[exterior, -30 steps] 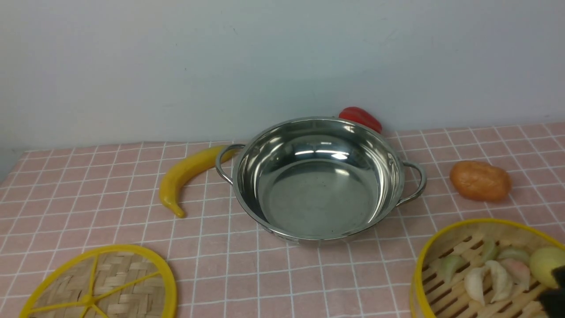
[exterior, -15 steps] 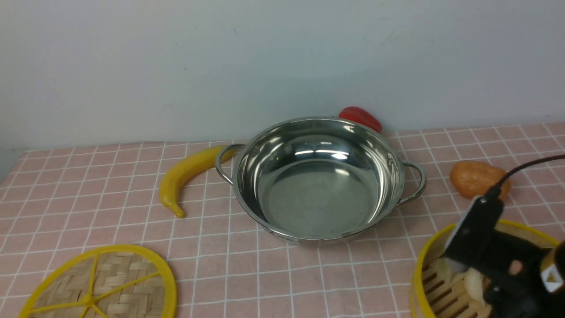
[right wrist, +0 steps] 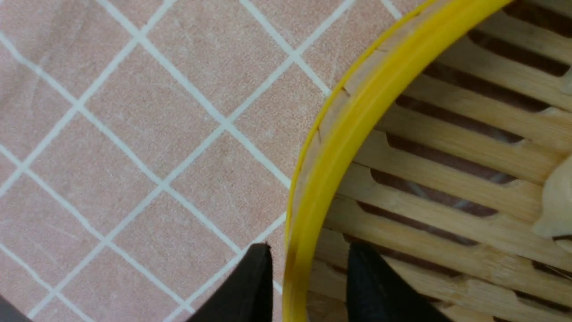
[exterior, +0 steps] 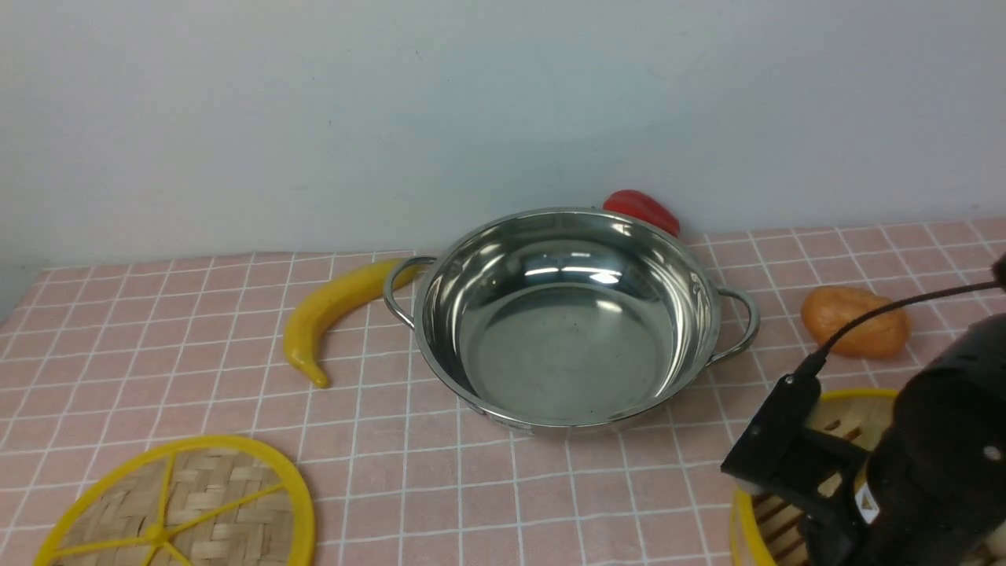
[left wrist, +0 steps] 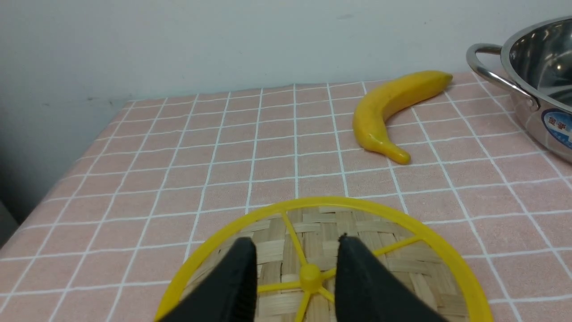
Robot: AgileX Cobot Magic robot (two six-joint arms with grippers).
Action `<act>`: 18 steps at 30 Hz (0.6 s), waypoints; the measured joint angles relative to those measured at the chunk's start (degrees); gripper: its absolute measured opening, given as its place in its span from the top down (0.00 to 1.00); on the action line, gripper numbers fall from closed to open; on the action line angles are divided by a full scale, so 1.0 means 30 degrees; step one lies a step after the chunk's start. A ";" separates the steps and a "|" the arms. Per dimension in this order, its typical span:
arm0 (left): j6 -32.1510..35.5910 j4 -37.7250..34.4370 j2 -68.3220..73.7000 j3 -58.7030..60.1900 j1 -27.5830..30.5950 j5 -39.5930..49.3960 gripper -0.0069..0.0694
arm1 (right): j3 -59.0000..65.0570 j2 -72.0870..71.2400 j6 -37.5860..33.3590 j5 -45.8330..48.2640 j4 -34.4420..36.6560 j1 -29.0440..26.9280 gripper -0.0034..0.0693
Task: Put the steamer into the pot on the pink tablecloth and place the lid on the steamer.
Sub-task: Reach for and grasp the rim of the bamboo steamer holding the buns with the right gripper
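Note:
The shiny steel pot [exterior: 566,314] stands empty in the middle of the pink tablecloth [exterior: 157,346]. The steamer [exterior: 845,417] sits at the near right, mostly hidden under my right arm [exterior: 935,464]. In the right wrist view my right gripper [right wrist: 308,252] is open and straddles the steamer's yellow rim [right wrist: 339,147], one finger outside the wall and one over the slatted floor. The lid [exterior: 181,511] lies flat at the near left. My left gripper [left wrist: 297,243] is held part open short of the lid [left wrist: 357,223], pointing nearly level toward it.
A yellow banana [exterior: 330,314] lies left of the pot's handle. A red pepper [exterior: 640,208] sits behind the pot by the wall, and an orange lump [exterior: 853,318] lies to the right. A pale dumpling [right wrist: 554,201] rests inside the steamer.
My right arm has come in from the lower right corner and moved left over the steamer, now covering most of its contents. The lid, pot and left gripper have not moved.

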 joint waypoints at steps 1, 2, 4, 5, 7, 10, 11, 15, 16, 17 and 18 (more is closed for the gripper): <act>0.0000 0.0000 0.0000 0.0000 0.0000 0.0000 0.59 | 0.0000 0.0263 0.0000 -0.0083 0.0000 0.0000 0.61; 0.0000 0.0000 0.0000 0.0000 0.0000 0.0000 0.59 | 0.0000 0.0509 0.0000 -0.0135 0.0045 0.0000 0.61; 0.0000 0.0000 0.0000 0.0000 0.0000 0.0000 0.59 | 0.0000 0.0913 0.0000 -0.0174 0.0137 0.0000 0.60; 0.0000 0.0000 0.0000 0.0000 0.0000 0.0000 0.59 | 0.0000 0.0951 0.0000 -0.0174 0.0157 0.0000 0.60; 0.0000 0.0000 0.0000 0.0000 0.0000 0.0000 0.59 | 0.0000 0.1385 0.0000 -0.0230 0.0224 0.0000 0.60; 0.0000 0.0000 0.0000 0.0000 0.0000 0.0000 0.59 | 0.0000 0.1818 0.0077 -0.0313 0.0224 0.0000 0.62; 0.0000 0.0000 -0.0025 0.0000 0.0000 0.0000 0.59 | 0.0000 0.1835 0.0077 -0.0311 0.0224 0.0000 0.63; 0.0000 0.0000 -0.0020 0.0000 0.0000 0.0000 0.59 | 0.0000 0.1894 0.0097 -0.0188 0.0324 0.0000 0.83; 0.0000 0.0000 -0.0020 0.0000 0.0000 0.0000 0.59 | 0.0000 0.1894 0.0329 -0.0045 0.0430 0.0000 0.87; 0.0000 0.0000 -0.0020 0.0000 0.0000 0.0000 0.59 | 0.0000 0.1894 0.0445 0.0098 0.0430 0.0000 0.87; 0.0000 0.0000 -0.0020 0.0000 0.0000 0.0000 0.59 | 0.0000 0.1894 0.0469 0.0128 0.0401 0.0000 0.87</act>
